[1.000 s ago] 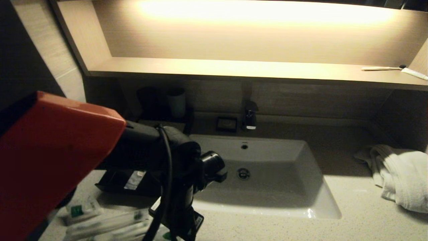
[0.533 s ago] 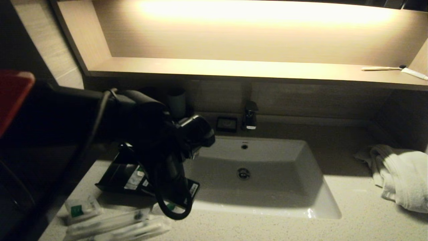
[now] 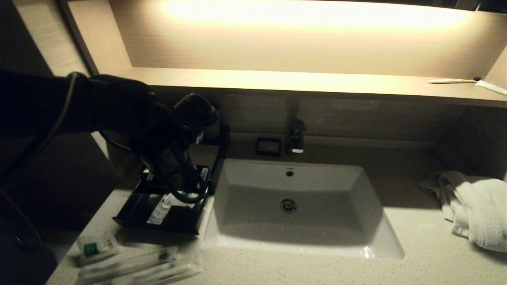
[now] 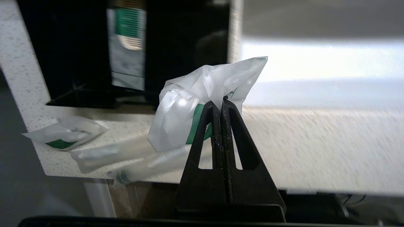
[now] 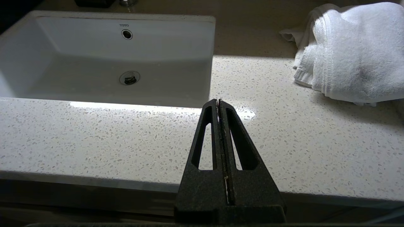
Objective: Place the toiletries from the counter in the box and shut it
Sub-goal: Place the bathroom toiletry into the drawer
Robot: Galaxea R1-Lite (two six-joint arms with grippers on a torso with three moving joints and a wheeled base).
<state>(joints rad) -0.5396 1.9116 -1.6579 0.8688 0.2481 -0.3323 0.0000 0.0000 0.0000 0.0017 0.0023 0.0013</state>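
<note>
The left pincer (image 4: 221,102) is pinched tight on a crumpled clear-wrapped sachet (image 4: 202,101) with green marks, and it hangs right above the open drawer of the black box (image 3: 158,206). The sachet bunches up around the fingertips, off the table (image 3: 416,253). Under the pincer, in the drawer, lies one wrapped sachet already inside (image 4: 127,44). Nearer the table's front edge than the pincer, another small sachet (image 3: 95,248) with a green mark sits on the stone, and just beside it lie the long slim wrapped sticks (image 3: 138,267). To the pincer's right sits the white basin (image 3: 297,206), touching nothing the arm carries.

The right pincer (image 5: 218,102) is parked high above the table's front edge, its fingers pressed together with nothing between them. A white towel (image 5: 350,50) is heaped on the table beyond it, well apart.
</note>
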